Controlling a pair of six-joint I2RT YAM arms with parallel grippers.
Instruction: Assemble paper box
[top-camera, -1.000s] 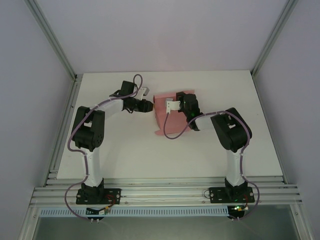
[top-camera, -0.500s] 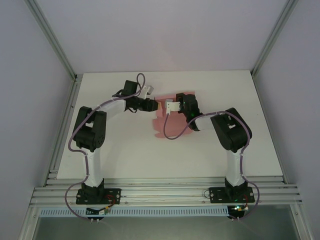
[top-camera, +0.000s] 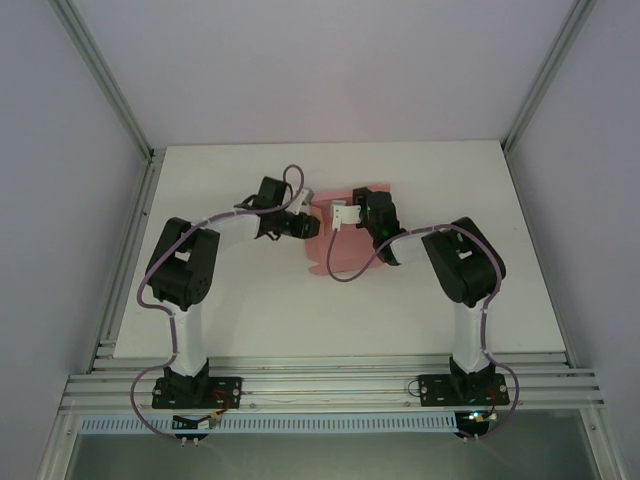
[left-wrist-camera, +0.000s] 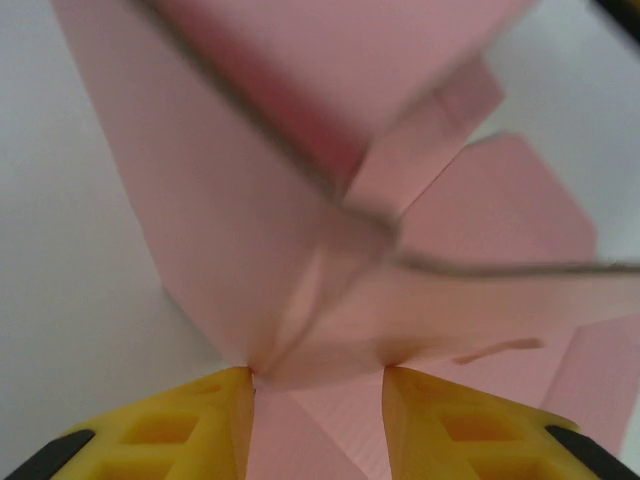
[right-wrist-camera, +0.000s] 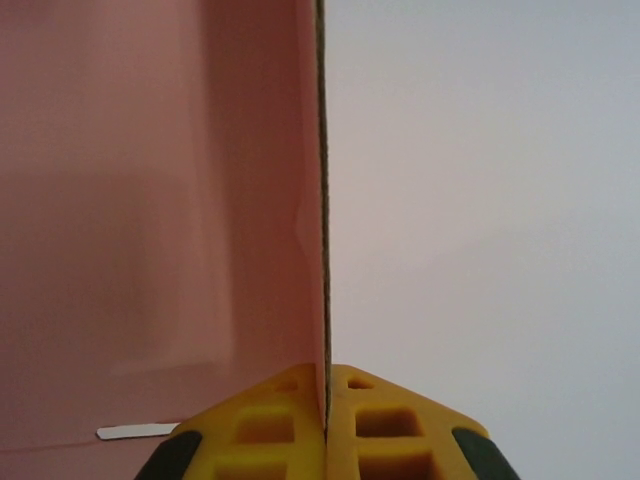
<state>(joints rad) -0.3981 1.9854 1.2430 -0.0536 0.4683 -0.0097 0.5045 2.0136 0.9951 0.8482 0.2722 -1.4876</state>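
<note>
1. Closest in, on the right wrist view: the right hand (right-wrist-camera: 327, 395) is clamped tight on an edge of the paper box (right-wrist-camera: 150, 200). Its yellow fingers are pressed together at bottom centre, and the card edge runs straight up the frame from between them. There's a pink panel on the left half and the bare table (right-wrist-camera: 480, 200) on the right.
2. Left wrist view: the left hand (left-wrist-camera: 318, 385) has its fingers standing apart at the bottom edge, with pink card lying in the gap. The creases run right to both tips. Honestly can't tell if it's pinching that fold or just nosing into it.
3. From the top view, both hands meet at the box a bit above mid-frame. The left one is at its left edge and the right one is on its upper part. The rest of the sheet is spread flat toward lower centre.
4. My read: we're mid-fold. The right hand is holding one wall upright while the left works a corner flap. It's nowhere near a closed box yet.
5. Next move, I'd guess, is the left hand pushing that flap over along its crease toward the raised wall while the right stays steady. The card looks thin, so a gentle, square push is needed or it'll buckle.
6. Looks-wise it's plain pink die-cut card. An angled flap sits at right of the left wrist frame, and a raised, blurry panel runs across the top.
</note>
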